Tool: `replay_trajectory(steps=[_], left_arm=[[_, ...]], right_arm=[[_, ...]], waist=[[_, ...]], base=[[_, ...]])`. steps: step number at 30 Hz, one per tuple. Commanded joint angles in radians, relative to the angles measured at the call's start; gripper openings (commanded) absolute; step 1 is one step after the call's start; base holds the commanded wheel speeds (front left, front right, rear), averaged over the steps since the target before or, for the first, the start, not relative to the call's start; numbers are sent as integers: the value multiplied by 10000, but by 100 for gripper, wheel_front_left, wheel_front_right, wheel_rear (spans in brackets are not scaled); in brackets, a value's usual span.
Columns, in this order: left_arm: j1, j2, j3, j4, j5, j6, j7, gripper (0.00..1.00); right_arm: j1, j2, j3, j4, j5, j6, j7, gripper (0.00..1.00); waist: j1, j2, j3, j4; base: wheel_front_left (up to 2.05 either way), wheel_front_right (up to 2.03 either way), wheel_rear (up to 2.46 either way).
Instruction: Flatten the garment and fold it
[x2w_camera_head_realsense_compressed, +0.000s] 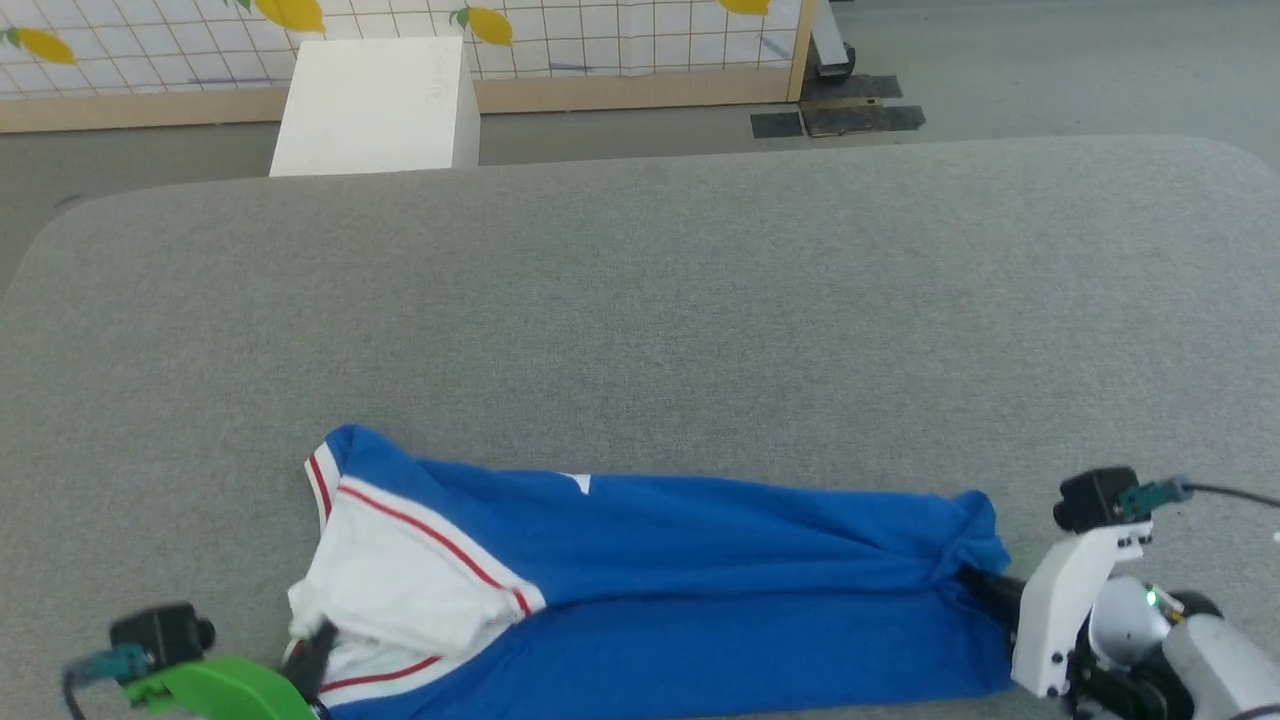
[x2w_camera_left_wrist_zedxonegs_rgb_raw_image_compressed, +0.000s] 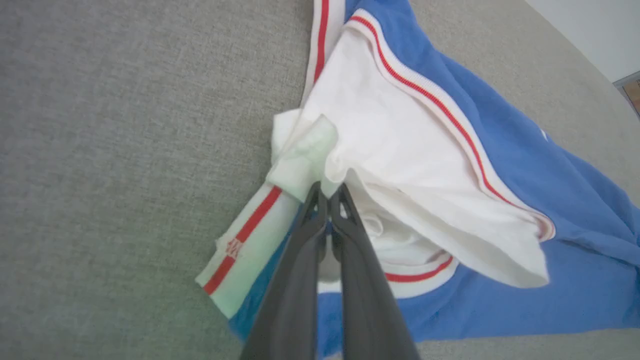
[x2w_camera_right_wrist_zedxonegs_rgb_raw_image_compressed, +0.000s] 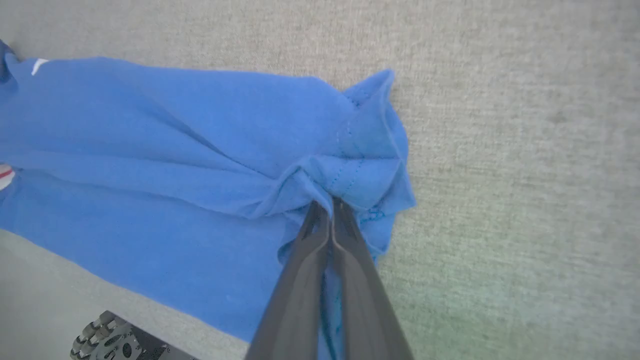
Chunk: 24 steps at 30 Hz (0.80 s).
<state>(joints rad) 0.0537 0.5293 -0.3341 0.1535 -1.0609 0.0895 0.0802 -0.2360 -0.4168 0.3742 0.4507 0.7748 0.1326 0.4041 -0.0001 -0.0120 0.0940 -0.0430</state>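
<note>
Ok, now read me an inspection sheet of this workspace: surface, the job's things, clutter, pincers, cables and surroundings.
Surface: grey cloth-covered table, rounded far corners.
Job's things: blue shirt bunched in a long strip near the front edge, white sleeve toward the robot's left; not flat.
Clutter: nothing seen.
Pincers: left pincer shut on white sleeve fabric; right pincer shut on the shirt's blue end.
Cables: dark cable off the right wrist camera.
Surroundings: white box on the floor beyond the table, lemon-print screen, dark floor mats.
</note>
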Motion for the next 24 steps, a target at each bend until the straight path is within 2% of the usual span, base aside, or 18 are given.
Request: replay_trajectory(steps=[1, 2, 7, 10, 15, 19, 24], left_arm=[[244, -104, -44, 32, -45, 122, -55, 7], [324, -202, -87, 70, -8, 196, -138, 100], [379, -439, -201, 148, 673, 554, -1020, 100], [209, -603, -36, -39, 1244, 804, -2088, 100], [-71, -539, 106, -502, 2070, 1079, -2977, 100], [-267, -358, 177, -1031, 2876, 1277, -3250, 100], [-544, -241, 207, -1745, 4113, 1405, -3391, 100]], right_arm=[[295, 71, -81, 116, -111, -19, -71, 56], [398, 170, -151, 119, -124, -19, -166, 100], [1022, 383, -432, -42, -173, -19, -643, 100], [1549, 424, -753, -566, -246, -19, -1020, 100], [2165, 329, -1740, -1772, -651, -19, -1216, 100], [2433, 347, -2754, -2675, -937, -19, -438, 100], [2630, 303, -3883, -3491, -1332, -19, 1327, 100]], waist=[[1, 120, 16, 16], [1, 120, 27, 22], [1, 120, 3, 83], [1, 120, -59, 123], [1, 120, -239, 66], [1, 120, -334, 21], [1, 120, -343, 234]], base=[[0, 0, 0], [0, 0, 0], [0, 0, 0], [0, 0, 0], [0, 0, 0], [0, 0, 0], [0, 0, 0]])
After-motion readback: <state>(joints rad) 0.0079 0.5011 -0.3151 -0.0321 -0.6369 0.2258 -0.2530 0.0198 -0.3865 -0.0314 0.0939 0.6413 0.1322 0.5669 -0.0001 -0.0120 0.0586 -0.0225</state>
